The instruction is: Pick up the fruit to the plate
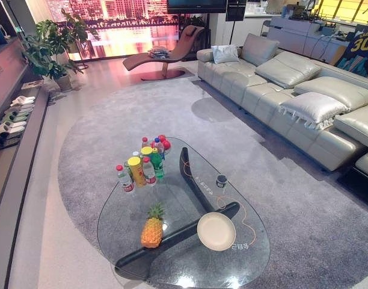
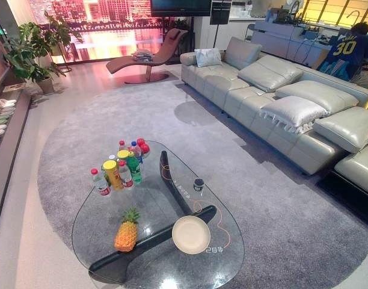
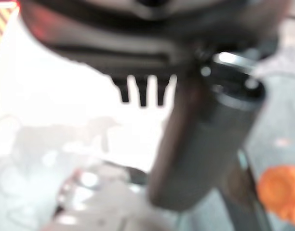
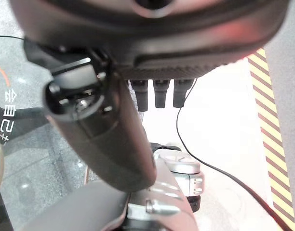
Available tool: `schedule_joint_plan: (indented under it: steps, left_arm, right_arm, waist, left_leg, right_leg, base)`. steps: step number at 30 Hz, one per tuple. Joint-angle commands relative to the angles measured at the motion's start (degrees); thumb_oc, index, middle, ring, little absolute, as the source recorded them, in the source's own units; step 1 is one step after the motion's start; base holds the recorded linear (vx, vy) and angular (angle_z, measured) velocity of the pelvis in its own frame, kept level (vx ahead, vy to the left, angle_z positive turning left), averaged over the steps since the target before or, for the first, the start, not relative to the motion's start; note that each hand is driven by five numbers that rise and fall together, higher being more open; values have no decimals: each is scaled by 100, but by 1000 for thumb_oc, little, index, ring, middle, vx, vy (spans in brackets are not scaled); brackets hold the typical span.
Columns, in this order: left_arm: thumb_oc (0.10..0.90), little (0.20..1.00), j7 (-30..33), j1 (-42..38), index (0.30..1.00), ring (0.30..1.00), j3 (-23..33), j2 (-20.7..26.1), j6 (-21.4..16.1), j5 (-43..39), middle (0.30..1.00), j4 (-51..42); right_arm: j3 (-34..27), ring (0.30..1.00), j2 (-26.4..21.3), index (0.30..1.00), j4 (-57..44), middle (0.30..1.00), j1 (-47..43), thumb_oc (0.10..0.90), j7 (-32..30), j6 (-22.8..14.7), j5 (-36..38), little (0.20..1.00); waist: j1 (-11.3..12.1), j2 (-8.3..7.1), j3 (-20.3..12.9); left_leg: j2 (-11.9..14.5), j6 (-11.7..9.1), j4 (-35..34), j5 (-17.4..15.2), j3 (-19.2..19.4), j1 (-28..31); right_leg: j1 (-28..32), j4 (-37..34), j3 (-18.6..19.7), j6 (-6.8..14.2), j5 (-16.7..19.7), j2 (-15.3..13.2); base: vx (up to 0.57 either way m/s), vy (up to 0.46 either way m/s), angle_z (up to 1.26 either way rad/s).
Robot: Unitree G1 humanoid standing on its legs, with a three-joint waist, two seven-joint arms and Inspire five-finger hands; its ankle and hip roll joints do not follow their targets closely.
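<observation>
While both hands hang loose with straight fingers, the left hand (image 3: 195, 144) and the right hand (image 4: 109, 139) hold nothing. On the glass table (image 1: 172, 265), the pineapple (image 1: 152, 227) lies left of the plate (image 1: 216, 231), apart from it, its long axis running away from the robot, leafy crown toward the bottles (image 1: 142, 167) beyond. A small dark cup (image 1: 220, 180) stands beyond the plate.

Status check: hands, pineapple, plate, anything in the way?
Left hand and right hand hold nothing. Pineapple lies on the glass table, apart from the empty plate. Bottles stand farther back, clear of the path.
</observation>
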Motion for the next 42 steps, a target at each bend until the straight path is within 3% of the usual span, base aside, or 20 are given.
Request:
schedule_joint_plan:
  steps: [1,6,17,28,37,42]
  left_arm:
    - [800,900,319,-584,900,900,62,-12,-331,191,900,267]
    - [800,900,569,-571,900,900,86,10,-594,287,900,178]
    - [800,900,1074,-740,900,900,-286,272,-1675,481,900,-551]
    - [800,900,1397,-922,900,900,-495,371,-1892,563,900,-1591]
    - [800,900,1488,-1178,900,900,-735,630,-1928,404,900,-3187]
    - [800,900,1648,-1493,900,900,-939,894,-1698,295,900,-4226]
  right_arm:
    - [36,900,162,900,80,900,-419,800,80,31,-67,900]
    - [43,900,130,900,52,900,-382,800,81,47,-104,900]
    - [110,900,-129,900,-184,900,-294,800,92,127,-158,900]
    - [208,900,-316,900,-424,900,-347,800,-47,83,11,900]
    - [459,900,-491,900,-973,900,-541,800,-300,-59,322,900]
    - [658,900,-518,900,-1330,900,-663,800,-490,-92,514,900]
  waist:
    - [153,-128,251]
    - [139,-120,290]
    - [39,-37,494]
    - [-9,94,813]
    - [-12,127,1499]
    - [-3,79,1873]
  left_leg:
    - [-482,157,38,-649,135,382]
    - [-474,149,38,-637,139,366]
    - [-426,165,38,-580,172,207]
    - [-497,198,247,-553,66,-111]
    - [-602,286,714,-554,17,-765]
    - [-648,347,856,-523,-3,-1123]
  right_leg:
    - [-292,24,-237,353,209,-59]
    - [-317,24,-220,351,219,-55]
    - [-516,24,-77,322,233,-18]
    - [-851,231,29,252,197,14]
    - [-1454,626,168,185,186,34]
    - [-1780,751,270,196,216,64]
  base:
    - [0,0,0]
    - [6,2,0]
    - [11,15,-1]
    - [-7,32,-1]
    - [-99,40,-1]
    - [-100,18,-1]
